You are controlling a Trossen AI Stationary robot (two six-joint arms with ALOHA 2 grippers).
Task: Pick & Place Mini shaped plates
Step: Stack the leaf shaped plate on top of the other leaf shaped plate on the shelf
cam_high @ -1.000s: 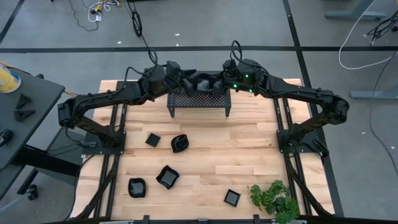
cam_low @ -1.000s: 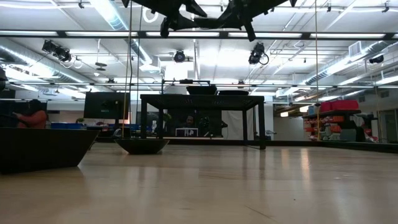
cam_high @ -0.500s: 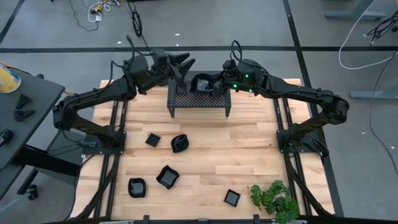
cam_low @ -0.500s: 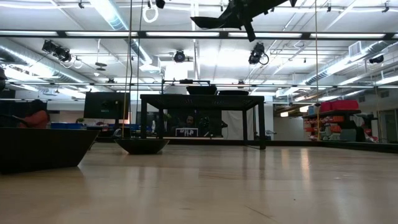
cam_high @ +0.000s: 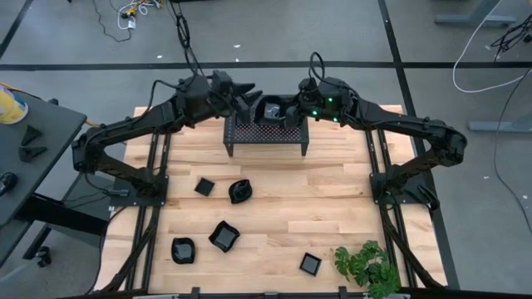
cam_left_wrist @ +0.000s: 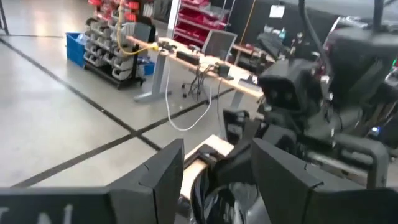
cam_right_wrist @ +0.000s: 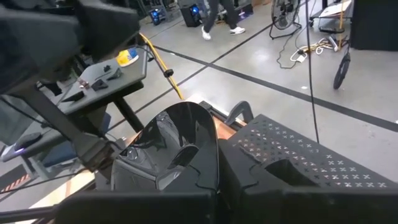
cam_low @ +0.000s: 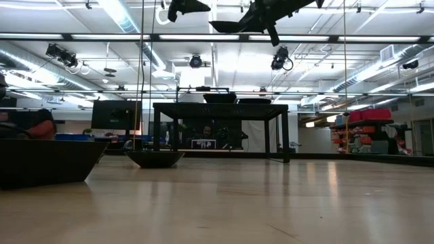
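Overhead, both arms reach inward and meet above the perforated stand (cam_high: 266,133) at the surface's twelve o'clock edge. The left tool (cam_high: 248,93) hovers at the stand's ten o'clock corner, its fingers (cam_left_wrist: 163,180) spread wide with nothing between them. The right tool (cam_high: 287,115) sits over the stand's top, clamped tight on the rim of a glossy mini plate (cam_right_wrist: 171,152), which hangs tilted well above the perforated top. From table height the held plate (cam_low: 230,26) shows high up, well clear of the stand, and the left tool (cam_low: 183,8) shows beside it.

The wooden surface (cam_high: 332,208) carries five more mini plates: a small square one (cam_high: 204,186) and a rounded one (cam_high: 240,192) toward the middle, a wavy one (cam_high: 224,237) and another (cam_high: 183,250) toward seven o'clock, and a square one (cam_high: 310,265) near six o'clock, beside a green plant (cam_high: 367,267) at five o'clock. All lie apart from each other.

Around it lies grey floor with cables and a dark side table (cam_high: 33,149) at nine o'clock. The surface's three o'clock half is bare wood, open between the stand and the plant.
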